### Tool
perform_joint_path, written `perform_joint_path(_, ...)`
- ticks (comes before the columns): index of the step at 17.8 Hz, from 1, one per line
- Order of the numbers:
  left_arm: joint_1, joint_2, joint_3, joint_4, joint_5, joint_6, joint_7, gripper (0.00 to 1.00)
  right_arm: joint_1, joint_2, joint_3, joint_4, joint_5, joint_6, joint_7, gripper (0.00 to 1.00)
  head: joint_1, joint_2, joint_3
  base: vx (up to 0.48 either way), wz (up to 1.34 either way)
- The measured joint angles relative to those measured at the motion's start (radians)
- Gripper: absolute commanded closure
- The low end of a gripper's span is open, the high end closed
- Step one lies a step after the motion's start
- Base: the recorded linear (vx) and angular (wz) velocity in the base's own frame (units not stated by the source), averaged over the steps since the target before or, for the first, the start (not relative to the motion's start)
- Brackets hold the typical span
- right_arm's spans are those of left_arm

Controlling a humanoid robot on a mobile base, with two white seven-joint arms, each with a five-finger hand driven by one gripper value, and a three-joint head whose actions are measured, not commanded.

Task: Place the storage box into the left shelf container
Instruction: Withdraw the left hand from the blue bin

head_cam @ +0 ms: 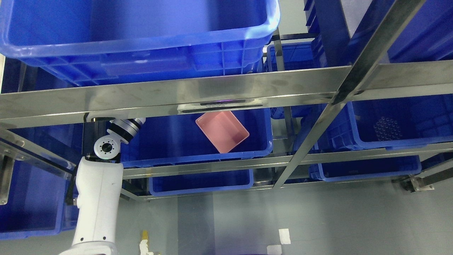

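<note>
Floor (318, 219) comes first from where I stand, grey and bare but for a couple of pale tape scraps, and the robot's white left arm (97, 198) rises from the lower left edge. It reaches up and into the steel shelf rack (212, 94), its wrist joint passing behind the broad front rail, so the left hand is hidden and I cannot tell whether its fingers are spread or curled, or whether they touch anything. The right arm does not show at all.

Just past the wrist sits the blue shelf container (166, 141) on the left side of the middle level. Inside it lies the pink storage box (222, 131), open side up, turned at an angle to the container's walls and well apart from the arm's visible part. Nothing appears to be gripping it.

By that, I would judge the placing done: the box rests within the left container. What is left looks like drawing the arm back out clear of the rail.

Further off are more blue crates (389, 124) to the right, and a big one (134, 32) on the top level.
</note>
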Motion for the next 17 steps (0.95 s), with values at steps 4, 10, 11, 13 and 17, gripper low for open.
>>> perform_joint_path(4,0.121,-0.018,-0.038,-0.104,0.152,0.06,0.25,0.01,0.0,0.0,0.0,0.0,0.0,0.0,0.0,0.0,0.0,0.0,0.0,0.0,0.0)
perform_joint_path(10,0.283,-0.033,-0.085,-0.325,0.227,0.237,0.482,0.01,0.0,0.0,0.0,0.0,0.0,0.001,0.0,0.0,0.0,0.0,0.0,0.0,0.0)
perform_joint_path(11,0.307,-0.035,-0.091,-0.358,0.234,0.252,0.486,0.01,0.0,0.0,0.0,0.0,0.0,0.001,0.0,0.0,0.0,0.0,0.0,0.0,0.0)
perform_joint_path(13,0.341,-0.038,-0.099,-0.41,0.243,0.268,0.483,0.01,0.0,0.0,0.0,0.0,0.0,0.001,0.0,0.0,0.0,0.0,0.0,0.0,0.0)
perform_joint_path(17,0.38,-0.042,-0.106,-0.486,0.254,0.278,0.474,0.01,0.0,0.0,0.0,0.0,0.0,0.001,0.0,0.0,0.0,0.0,0.0,0.0,0.0)
